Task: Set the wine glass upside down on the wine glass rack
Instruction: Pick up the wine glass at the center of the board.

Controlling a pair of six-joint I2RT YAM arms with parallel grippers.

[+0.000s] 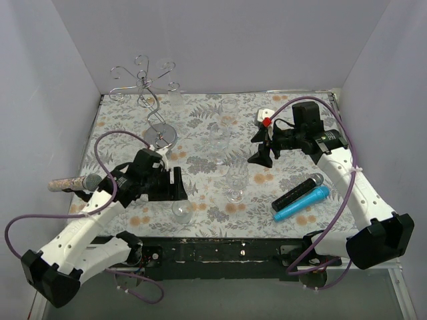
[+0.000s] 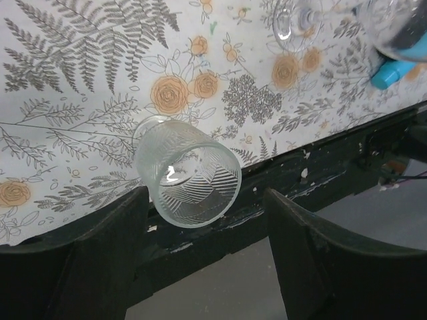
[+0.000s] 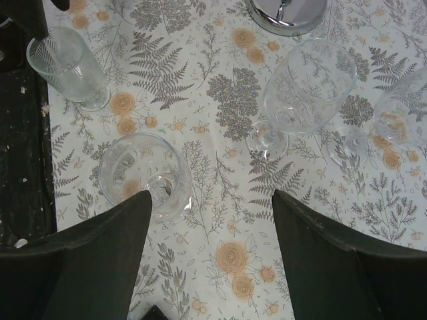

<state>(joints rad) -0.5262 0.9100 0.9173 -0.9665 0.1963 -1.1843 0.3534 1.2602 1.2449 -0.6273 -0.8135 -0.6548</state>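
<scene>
The wine glass rack point(image 1: 143, 85) stands at the back left on its round shiny base point(image 1: 160, 137), which also shows in the right wrist view point(image 3: 287, 13). Clear wine glasses stand mid-table: one point(image 1: 219, 137) point(image 3: 307, 87) near the rack base, and one point(image 1: 237, 180) point(image 3: 143, 173) closer to the front. My left gripper point(image 1: 179, 185) point(image 2: 205, 197) is open, and another wine glass point(image 2: 190, 175) point(image 1: 181, 212) sits just ahead of its tips, nearer the left finger and not gripped. My right gripper point(image 1: 261, 158) point(image 3: 212, 200) hovers open over the cloth beside the nearer wine glass, holding nothing.
Another clear glass point(image 3: 400, 113) stands farther back. A black microphone point(image 1: 297, 192) and a blue one point(image 1: 301, 203) lie at the front right. A speckled microphone point(image 1: 67, 183) lies at the left edge. The table's dark front edge point(image 2: 320, 167) runs under the left gripper.
</scene>
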